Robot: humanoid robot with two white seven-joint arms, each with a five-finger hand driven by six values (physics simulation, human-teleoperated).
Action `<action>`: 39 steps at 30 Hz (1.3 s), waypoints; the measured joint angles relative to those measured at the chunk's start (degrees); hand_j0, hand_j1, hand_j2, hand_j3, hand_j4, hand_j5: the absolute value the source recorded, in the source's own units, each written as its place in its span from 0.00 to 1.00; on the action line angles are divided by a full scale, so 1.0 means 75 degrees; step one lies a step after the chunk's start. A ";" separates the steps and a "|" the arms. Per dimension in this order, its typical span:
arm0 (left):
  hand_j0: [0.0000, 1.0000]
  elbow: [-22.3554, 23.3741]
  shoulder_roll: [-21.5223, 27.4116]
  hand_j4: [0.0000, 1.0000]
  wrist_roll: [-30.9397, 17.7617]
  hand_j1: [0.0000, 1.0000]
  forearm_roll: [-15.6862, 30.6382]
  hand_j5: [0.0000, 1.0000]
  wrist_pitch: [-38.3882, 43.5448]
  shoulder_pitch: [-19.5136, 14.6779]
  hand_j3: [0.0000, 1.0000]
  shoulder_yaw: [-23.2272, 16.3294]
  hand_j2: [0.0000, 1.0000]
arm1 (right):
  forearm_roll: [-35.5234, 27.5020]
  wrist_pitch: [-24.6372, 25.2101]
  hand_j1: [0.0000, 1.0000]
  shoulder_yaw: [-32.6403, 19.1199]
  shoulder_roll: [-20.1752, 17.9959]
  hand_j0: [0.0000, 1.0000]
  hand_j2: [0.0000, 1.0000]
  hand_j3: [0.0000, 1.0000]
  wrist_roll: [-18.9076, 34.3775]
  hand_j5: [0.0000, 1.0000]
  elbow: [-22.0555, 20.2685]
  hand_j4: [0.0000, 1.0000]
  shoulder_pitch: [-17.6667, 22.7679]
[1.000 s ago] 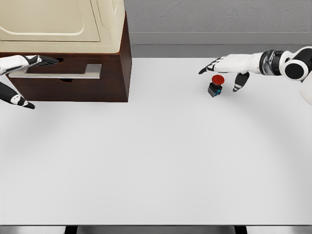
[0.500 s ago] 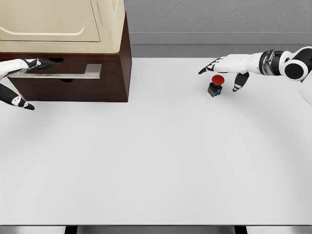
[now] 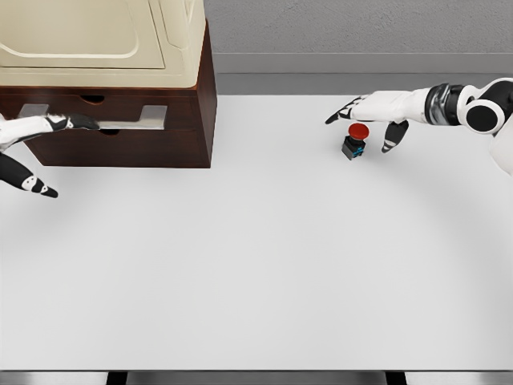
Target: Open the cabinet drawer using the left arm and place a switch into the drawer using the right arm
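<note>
Switch (image 3: 354, 141) is seen on the white table (image 3: 264, 265), right of centre near the far edge, well apart from the cabinet (image 3: 120, 104) at far left. It is judged small, rigid and light: red mushroom cap on a dark boxy base. The cap is likely smooth and rounded, so the base sides are preferred for a pinch; tipping is a risk if it is nudged from above.

Right hand (image 3: 373, 112) is held just over and behind the switch, fingers spread, nothing gripped.

Left hand (image 3: 32, 136) is placed at the drawer handle (image 3: 120, 120), fingers extended along the bar; real contact or hooking cannot be confirmed. The palm is cut off by the frame edge.

Drawer (image 3: 112, 132) opening cannot be read from this angle; interior is not visible. Contact between right fingertips and switch is too fine to be resolved.
</note>
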 measured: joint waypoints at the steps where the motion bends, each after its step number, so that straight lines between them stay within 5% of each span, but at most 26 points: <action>1: 1.00 -0.0010 0.0018 1.00 -0.0007 1.00 -0.0030 1.00 -0.0061 0.0000 1.00 -0.0023 1.00 | 0.0000 0.0000 1.00 0.0002 0.0000 1.00 1.00 1.00 0.0000 1.00 0.0000 1.00 -0.0012; 39: 1.00 -0.0556 0.1124 1.00 -0.0033 1.00 0.0259 1.00 -0.1708 0.0363 1.00 -0.0743 1.00 | 0.0000 0.0000 1.00 0.0018 0.0001 1.00 1.00 1.00 0.0000 1.00 -0.0009 1.00 0.0047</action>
